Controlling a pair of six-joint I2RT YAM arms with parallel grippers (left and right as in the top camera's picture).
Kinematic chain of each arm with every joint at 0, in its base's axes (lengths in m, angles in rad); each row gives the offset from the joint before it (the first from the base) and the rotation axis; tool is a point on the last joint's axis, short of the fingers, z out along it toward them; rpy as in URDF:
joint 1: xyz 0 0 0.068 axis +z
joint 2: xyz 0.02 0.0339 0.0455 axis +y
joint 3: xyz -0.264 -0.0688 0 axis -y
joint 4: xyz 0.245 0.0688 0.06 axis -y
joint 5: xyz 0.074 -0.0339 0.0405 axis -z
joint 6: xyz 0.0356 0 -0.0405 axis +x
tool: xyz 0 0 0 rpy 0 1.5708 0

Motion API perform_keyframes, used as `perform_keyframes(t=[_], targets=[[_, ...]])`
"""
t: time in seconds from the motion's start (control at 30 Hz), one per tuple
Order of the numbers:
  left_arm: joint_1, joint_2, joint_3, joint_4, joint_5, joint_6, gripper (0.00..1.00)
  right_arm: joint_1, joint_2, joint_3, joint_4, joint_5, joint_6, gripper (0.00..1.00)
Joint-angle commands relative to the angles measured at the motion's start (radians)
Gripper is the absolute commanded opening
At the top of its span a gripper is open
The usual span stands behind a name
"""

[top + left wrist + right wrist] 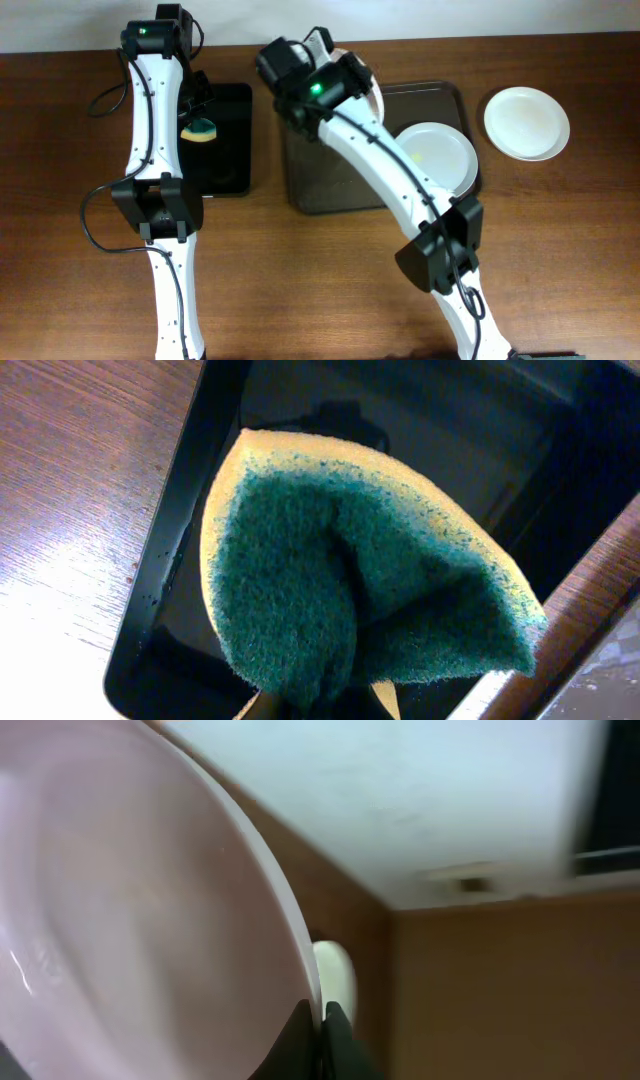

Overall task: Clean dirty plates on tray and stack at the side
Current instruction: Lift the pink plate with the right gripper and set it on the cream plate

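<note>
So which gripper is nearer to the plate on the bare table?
Right. The right gripper is at the brown tray next to that plate; the left gripper is beyond, over the black tray.

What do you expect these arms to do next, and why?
Probably carry the lifted plate across to the one on the bare table and set it down there. The right tool grips that plate by its rim, tilted up off the tray, while the sponge hangs apart over the black tray.
</note>
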Motion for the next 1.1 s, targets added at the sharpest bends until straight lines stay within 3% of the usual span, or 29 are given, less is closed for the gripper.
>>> perform_keyframes(t=[0.0, 0.27, 0.33, 0.43, 0.5, 0.6, 0.73, 0.87, 1.07], targets=[[0.006, 0.002, 0.016, -0.003, 0.011, 0.023, 0.00, 0.038, -0.023, 0.019, -0.001, 0.275, -0.006, 0.04], [0.006, 0.002, 0.016, -0.003, 0.011, 0.023, 0.00, 0.070, -0.023, 0.019, 0.000, 0.329, -0.006, 0.04], [0.006, 0.002, 0.016, -0.002, 0.011, 0.023, 0.00, 0.060, -0.023, 0.019, -0.001, 0.216, -0.005, 0.04], [0.006, 0.002, 0.016, -0.002, 0.011, 0.023, 0.00, -0.006, -0.023, 0.016, -0.001, -0.208, -0.006, 0.04], [0.006, 0.002, 0.016, -0.002, 0.011, 0.023, 0.00, -0.080, -0.023, 0.017, -0.022, -0.387, 0.005, 0.04], [0.006, 0.002, 0.016, -0.002, 0.011, 0.023, 0.00, -0.166, -0.054, 0.043, -0.080, -0.448, 0.217, 0.04], [0.006, 0.002, 0.016, -0.002, 0.011, 0.023, 0.00, -0.366, -0.077, 0.045, -0.064, -1.047, 0.089, 0.04], [0.006, 0.002, 0.016, -0.003, 0.011, 0.023, 0.00, -0.623, -0.074, 0.025, -0.089, -1.410, 0.193, 0.04], [0.006, 0.002, 0.016, -0.002, 0.033, 0.023, 0.00, -0.969, -0.074, 0.020, -0.121, -1.427, 0.250, 0.04]])
